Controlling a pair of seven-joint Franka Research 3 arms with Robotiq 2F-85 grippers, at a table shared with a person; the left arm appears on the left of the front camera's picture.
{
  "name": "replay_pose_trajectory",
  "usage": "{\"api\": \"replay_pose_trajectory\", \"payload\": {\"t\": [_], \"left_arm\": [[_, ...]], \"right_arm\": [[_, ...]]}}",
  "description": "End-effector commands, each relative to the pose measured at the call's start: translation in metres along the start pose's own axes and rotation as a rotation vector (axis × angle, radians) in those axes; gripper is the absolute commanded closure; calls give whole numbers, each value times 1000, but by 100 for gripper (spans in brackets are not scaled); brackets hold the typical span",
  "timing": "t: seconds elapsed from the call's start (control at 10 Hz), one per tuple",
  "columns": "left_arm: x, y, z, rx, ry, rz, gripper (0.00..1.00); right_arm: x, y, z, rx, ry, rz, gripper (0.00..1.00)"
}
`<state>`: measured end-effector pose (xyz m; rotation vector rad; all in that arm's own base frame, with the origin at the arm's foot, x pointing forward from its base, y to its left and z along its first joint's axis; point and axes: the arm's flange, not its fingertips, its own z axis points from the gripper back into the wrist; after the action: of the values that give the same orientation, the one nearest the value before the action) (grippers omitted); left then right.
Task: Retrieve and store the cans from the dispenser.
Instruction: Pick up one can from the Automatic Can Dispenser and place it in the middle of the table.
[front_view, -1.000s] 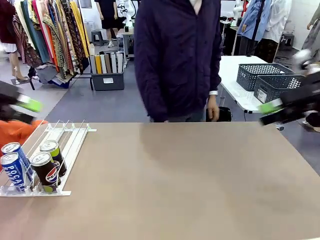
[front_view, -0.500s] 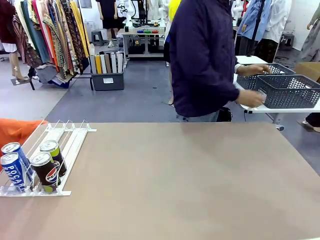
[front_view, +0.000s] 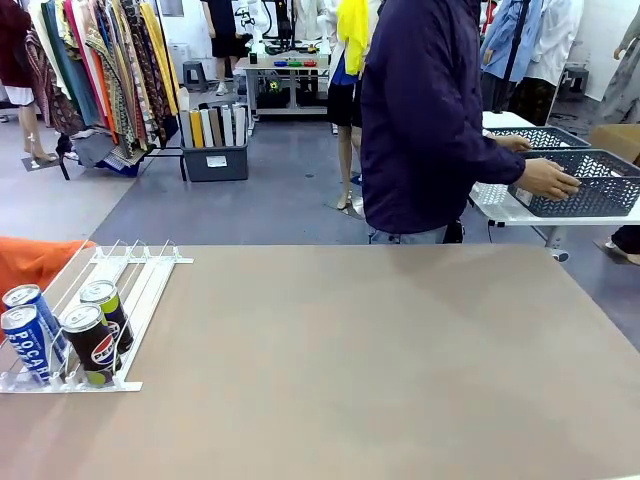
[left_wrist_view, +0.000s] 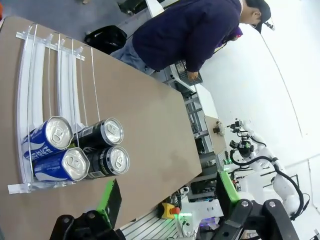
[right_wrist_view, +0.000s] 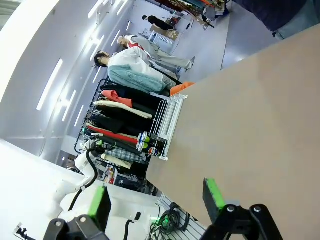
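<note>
Left gripper (left_wrist_view: 168, 196) is spread wide, nothing between the green pads. Right past its fingers I see the dispenser (left_wrist_view: 45, 75) lying flat on the table (left_wrist_view: 150, 120). All four cans are bunched at its low end, up against the clear stops.

From the front camera it's two lanes, two cans deep. The left lane has one blue can (front_view: 24, 343) at the stop and a second blue can (front_view: 27, 299) right behind it. The right lane has the black Pepsi can (front_view: 90, 346) at the front and the black-and-green can (front_view: 105, 304) tucked behind it. They all sit touching or just about. The upper stretch of the rails is bare.

Right gripper (right_wrist_view: 156, 199) is also wide apart and holding nothing, hanging over plain tabletop. The dispenser sits well away at the far end in that view.

Across the table the person (front_view: 425, 120) is turned sideways toward a white side table, one hand (front_view: 548, 179) on the rim of a dark mesh basket (front_view: 595, 185).
</note>
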<state>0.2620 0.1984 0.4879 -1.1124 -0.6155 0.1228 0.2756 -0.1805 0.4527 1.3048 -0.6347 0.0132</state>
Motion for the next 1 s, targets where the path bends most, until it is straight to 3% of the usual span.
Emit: {"api": "replay_pose_trajectory", "payload": {"t": [0.0, 0.1, 0.2, 0.3, 0.5, 0.6, 0.8, 0.9], "left_arm": [[2, 3, 3, -16, -13, -19, 0], [0, 0, 0, 0, 0, 0, 0], [0, -15, 7, 83, 68, -69, 0], [3, -31, 0, 272, 137, -91, 0], [-3, -69, -49, 677, 509, -231, 0], [-6, -80, -69, 832, 591, -263, 0], [-9, -88, -110, 1030, 625, -322, 0], [-9, -89, -125, 1059, 634, -335, 0]], "right_arm": [[3, 3, 0, 17, -19, 14, 0], [3, 3, 0, 17, -19, 14, 0], [3, 3, 0, 17, -19, 14, 0], [3, 3, 0, 17, -19, 14, 0], [3, 3, 0, 17, -19, 14, 0], [3, 3, 0, 17, -19, 14, 0], [3, 3, 0, 17, -19, 14, 0], [3, 3, 0, 17, -19, 14, 0]]}}
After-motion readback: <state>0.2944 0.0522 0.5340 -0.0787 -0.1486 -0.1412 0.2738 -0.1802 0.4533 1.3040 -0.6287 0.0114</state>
